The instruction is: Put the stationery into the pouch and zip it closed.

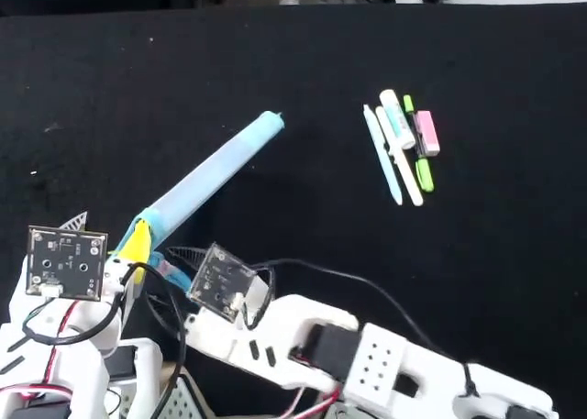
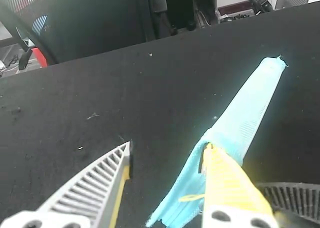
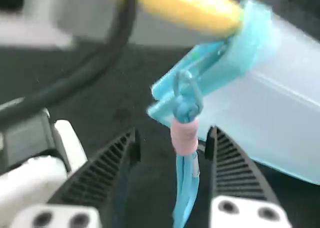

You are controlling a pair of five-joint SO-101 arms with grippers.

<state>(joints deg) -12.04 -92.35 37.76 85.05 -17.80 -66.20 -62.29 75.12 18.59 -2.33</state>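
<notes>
High view: The table [image 1: 514, 281] is covered in matte black cloth. The pouch [image 1: 215, 171], a long, slim tube of pale blue fabric, is held on a diagonal with its open end raised off the table. Its closed end points toward the far side and its open end is at the near left. The stationery [image 1: 404, 148], a tight bundle of slim pens with a short pink block, rests well apart from the pouch at the far right. The left gripper [image 1: 108, 231] sits at the pouch's open end. The right gripper [image 1: 176, 261] is just beside it.

Left wrist view: The left gripper is spread wide and clamps nothing. Its smooth yellow finger [image 2: 227, 183] is tucked into the crumpled pouch mouth. Its ribbed white finger [image 2: 100, 183] stands clear over bare cloth. The pouch fabric shows a fine woven ribbing.

Right wrist view: The right gripper's black ribbed fingers [image 3: 117, 163] stand parted. The zip pull [image 3: 184, 135], a knotted blue cord with a pink sleeve, hangs between them and is not pinched.
</notes>
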